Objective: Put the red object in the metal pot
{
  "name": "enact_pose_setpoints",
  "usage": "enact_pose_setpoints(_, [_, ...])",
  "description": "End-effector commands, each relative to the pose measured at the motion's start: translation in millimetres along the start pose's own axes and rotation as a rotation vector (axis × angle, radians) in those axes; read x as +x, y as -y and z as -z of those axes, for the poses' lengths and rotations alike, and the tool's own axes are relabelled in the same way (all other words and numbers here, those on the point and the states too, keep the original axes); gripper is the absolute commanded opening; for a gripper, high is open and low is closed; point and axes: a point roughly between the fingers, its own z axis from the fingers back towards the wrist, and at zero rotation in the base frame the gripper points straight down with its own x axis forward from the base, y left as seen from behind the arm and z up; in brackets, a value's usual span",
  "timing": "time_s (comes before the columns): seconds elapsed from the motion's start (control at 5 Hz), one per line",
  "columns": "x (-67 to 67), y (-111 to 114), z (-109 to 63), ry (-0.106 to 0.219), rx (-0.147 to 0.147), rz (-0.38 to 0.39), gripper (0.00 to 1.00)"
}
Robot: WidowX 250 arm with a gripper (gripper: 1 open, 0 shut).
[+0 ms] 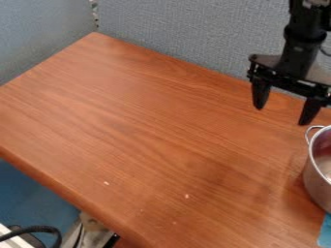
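Note:
The metal pot [316, 170] shows only partly, cut off by the right edge, resting on the wooden table [142, 126]; its inside looks reddish but I cannot make out a separate object there. The red object is not clearly in view. My black gripper [285, 104] hangs above the table at the upper right, just up and left of the pot's rim. Its two fingers [262, 95] point down, spread wide apart with nothing between them.
A grey-blue wall [181, 29] runs behind the table. The table's front-left edge drops off to the floor, where cables [39, 232] lie. A small teal thing [324, 232] peeks in at the bottom right corner.

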Motion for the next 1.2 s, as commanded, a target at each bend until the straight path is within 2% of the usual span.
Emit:
enact_pose_setpoints(0.0, [0.5,-3,9.9,0.043,0.010,-0.012,1.00])
enact_pose_setpoints(0.2, [0.9,3,24.0,0.071,0.021,-0.007,1.00])
enact_pose_setpoints(0.6, [2.9,-28,-4.1,0.172,-0.026,-0.009,1.00])
enact_pose_setpoints(0.8, [7.2,-33,-14.2,0.174,-0.063,0.116,1.00])
enact_pose_setpoints(1.0, [8.6,-35,-10.6,0.137,-0.099,0.243,1.00])
